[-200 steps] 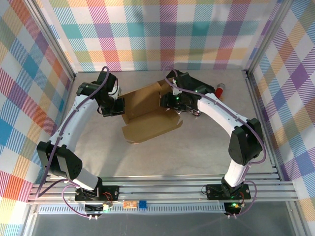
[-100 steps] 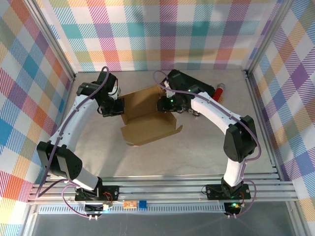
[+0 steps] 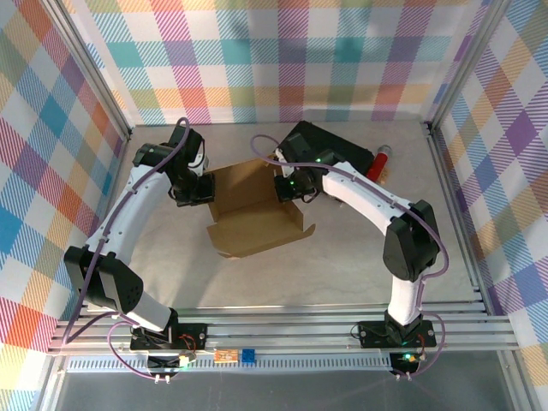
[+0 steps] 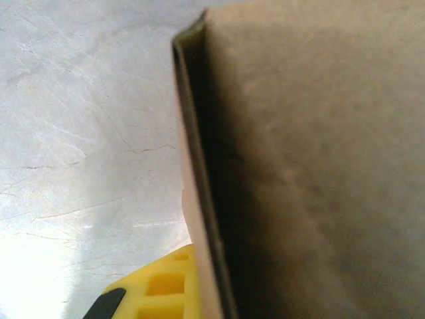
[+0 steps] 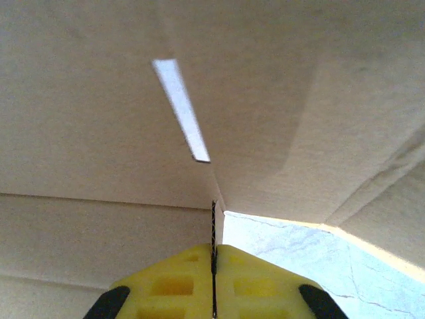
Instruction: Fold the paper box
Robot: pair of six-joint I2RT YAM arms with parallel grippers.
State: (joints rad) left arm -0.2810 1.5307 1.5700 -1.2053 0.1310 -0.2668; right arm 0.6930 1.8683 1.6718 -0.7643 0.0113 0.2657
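Note:
The paper box point(image 3: 254, 208) is a brown cardboard sheet, partly folded, lying mid-table between the two arms. My left gripper point(image 3: 199, 187) is shut on its left wall. In the left wrist view that wall point(image 4: 199, 199) stands edge-on against one yellow finger point(image 4: 159, 289), and cardboard hides the other finger. My right gripper point(image 3: 288, 187) is shut on the box's right flap. Seen from the right wrist, the two yellow fingers point(image 5: 172, 286) pinch the corrugated edge point(image 5: 213, 222) between them. A slit point(image 5: 180, 109) shows in the panel above.
A black hard case point(image 3: 330, 145) lies at the back, right behind the right gripper. A red and silver cylinder point(image 3: 381, 159) sits beside it. Aluminium rails point(image 3: 454, 197) and plaid walls fence the table in on three sides.
My right gripper moved left and toward the box, then closed on the right flap. The box shifted slightly left with it. The left arm kept its grip and did not move.

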